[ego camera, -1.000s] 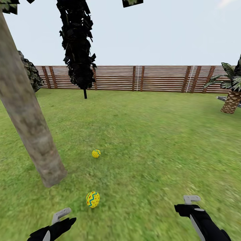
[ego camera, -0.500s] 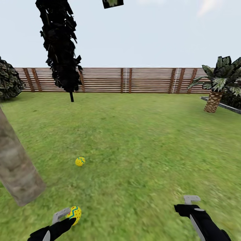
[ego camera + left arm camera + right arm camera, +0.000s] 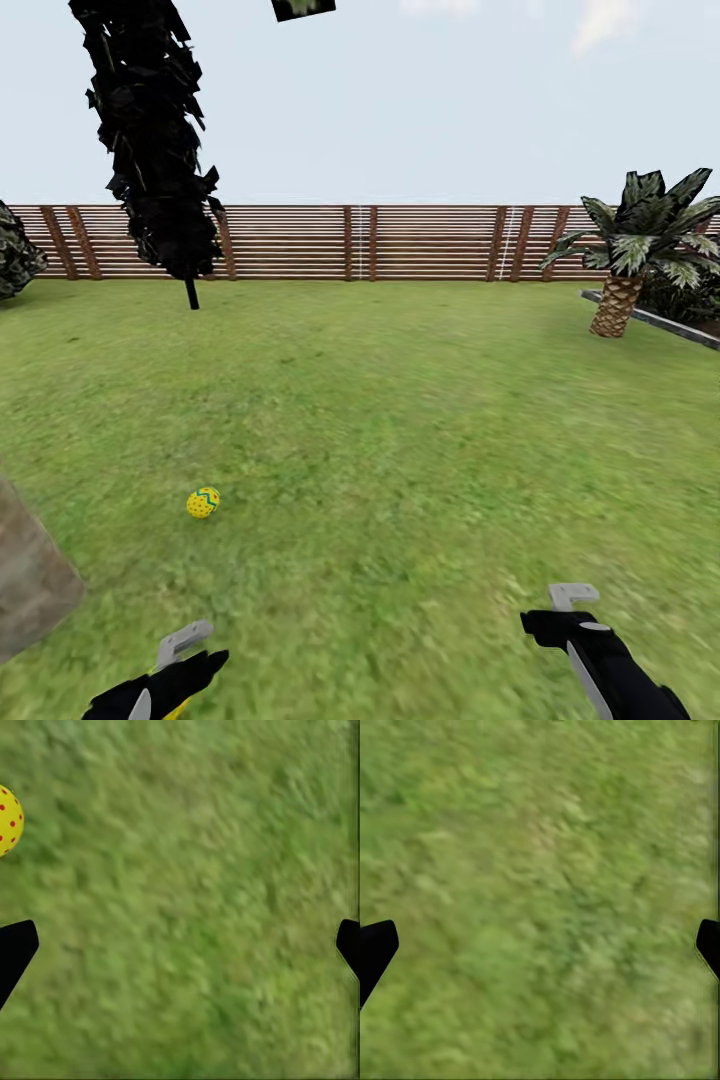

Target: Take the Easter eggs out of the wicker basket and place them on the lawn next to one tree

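View swung right; eggs (image 3: 203, 502) on lawn (image 3: 420, 450).

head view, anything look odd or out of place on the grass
Only two small yellow eggs with blue zigzags lying loose on the mottled green lawn, near the thick grey-brown trunk. Nothing looks spilled or damaged.

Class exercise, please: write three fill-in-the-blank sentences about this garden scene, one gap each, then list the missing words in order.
1. The Easter eggs lying on the lawn are mostly ____ in colour.
2. Both the left gripper and the right gripper have their fingers spread ____ over the grass.
3. Behind the palm runs a slatted wooden ____.

Missing words: yellow; open; fence
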Robot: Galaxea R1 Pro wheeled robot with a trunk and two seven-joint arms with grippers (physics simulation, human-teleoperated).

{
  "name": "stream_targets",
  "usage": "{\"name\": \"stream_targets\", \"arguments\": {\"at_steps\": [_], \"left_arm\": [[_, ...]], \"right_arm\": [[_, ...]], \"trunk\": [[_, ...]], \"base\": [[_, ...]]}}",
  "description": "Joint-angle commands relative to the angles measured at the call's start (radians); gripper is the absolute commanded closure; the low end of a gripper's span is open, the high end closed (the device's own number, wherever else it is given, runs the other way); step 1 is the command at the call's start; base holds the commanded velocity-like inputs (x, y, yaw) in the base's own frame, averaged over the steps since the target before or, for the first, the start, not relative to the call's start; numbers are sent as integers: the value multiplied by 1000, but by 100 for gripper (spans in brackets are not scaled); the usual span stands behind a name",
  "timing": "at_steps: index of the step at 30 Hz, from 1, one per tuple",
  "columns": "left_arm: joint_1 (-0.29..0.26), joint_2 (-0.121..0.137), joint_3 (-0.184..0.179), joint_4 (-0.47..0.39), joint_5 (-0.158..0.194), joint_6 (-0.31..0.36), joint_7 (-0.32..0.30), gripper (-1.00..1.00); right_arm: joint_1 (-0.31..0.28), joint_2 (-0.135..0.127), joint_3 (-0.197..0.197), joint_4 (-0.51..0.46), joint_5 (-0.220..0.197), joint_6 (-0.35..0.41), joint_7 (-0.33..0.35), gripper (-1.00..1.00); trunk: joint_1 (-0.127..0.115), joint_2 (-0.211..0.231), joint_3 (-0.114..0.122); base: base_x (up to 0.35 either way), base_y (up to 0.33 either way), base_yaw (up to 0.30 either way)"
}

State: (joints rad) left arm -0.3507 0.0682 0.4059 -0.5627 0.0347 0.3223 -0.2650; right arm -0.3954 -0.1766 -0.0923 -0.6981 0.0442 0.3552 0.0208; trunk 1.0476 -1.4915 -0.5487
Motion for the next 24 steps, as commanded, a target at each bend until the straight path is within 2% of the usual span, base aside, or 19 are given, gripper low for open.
{"name": "stream_targets", "arguments": {"at_steps": [1, 16, 24], "left_arm": [[-1, -1, 5, -2, 4, 9, -5, -100], [-1, 0, 6, -2, 4, 9, -5, -100], [-1, 0, 10, -2, 4, 9, -5, -100]], "right_arm": [[0, 0, -1, -1, 5, 5, 2, -100], [0, 3, 0, -1, 4, 5, 2, -100], [0, 4, 1, -1, 5, 6, 4, -100]], "trunk": [[0, -1, -1], [0, -1, -1], [0, -1, 8]], "base": [[245, -246, -1], [246, -243, -1], [311, -49, -160]]}}
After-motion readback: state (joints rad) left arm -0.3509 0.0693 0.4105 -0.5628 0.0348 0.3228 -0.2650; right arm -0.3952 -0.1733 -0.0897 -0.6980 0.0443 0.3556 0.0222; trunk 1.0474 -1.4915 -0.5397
